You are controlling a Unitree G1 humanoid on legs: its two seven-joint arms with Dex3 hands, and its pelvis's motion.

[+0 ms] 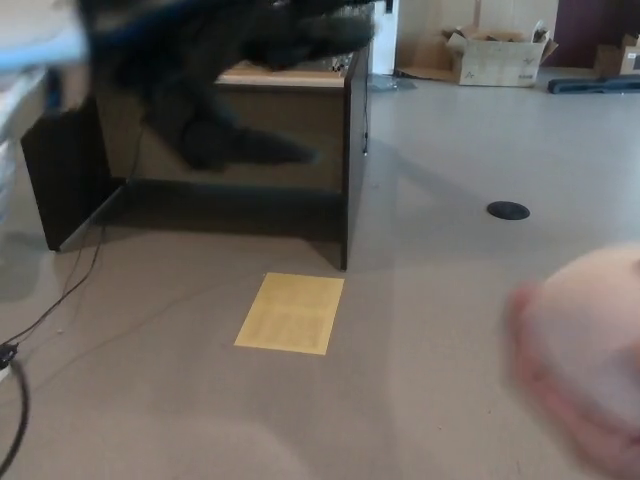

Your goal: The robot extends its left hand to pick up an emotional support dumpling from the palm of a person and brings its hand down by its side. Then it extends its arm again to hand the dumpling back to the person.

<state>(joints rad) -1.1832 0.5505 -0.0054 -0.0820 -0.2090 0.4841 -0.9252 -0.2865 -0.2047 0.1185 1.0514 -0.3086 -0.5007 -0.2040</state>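
1. The floor (pixel 430 300) is a plain beige-grey surface filling most of the view, running from the near edge to the far wall.
2. A dark wooden desk (pixel 200 140) stands at the far left, with a shadowed hollow beneath it.
3. The robot's left hand (pixel 225 90) is a dark, heavily blurred shape at the upper left, in front of the desk; the blur is too strong to tell whether its fingers are spread or pressed together, and nothing can be made out in it.
4. The dumpling (pixel 600 340), pale pink and blurred, sits at the near right edge, resting on a person's hand (pixel 560 400) whose fingers curl around its near side. It is well apart from the robot's hand.
5. A cardboard box (pixel 495 55) rests at the far right by the wall.
6. A yellow sheet of paper (pixel 292 313) lies flat on the floor, just near of the desk's right corner.
7. A black cable (pixel 40 320) trails along the floor at the near left.
8. A small round black floor plate (pixel 508 210) lies to the right, between the box and the dumpling.
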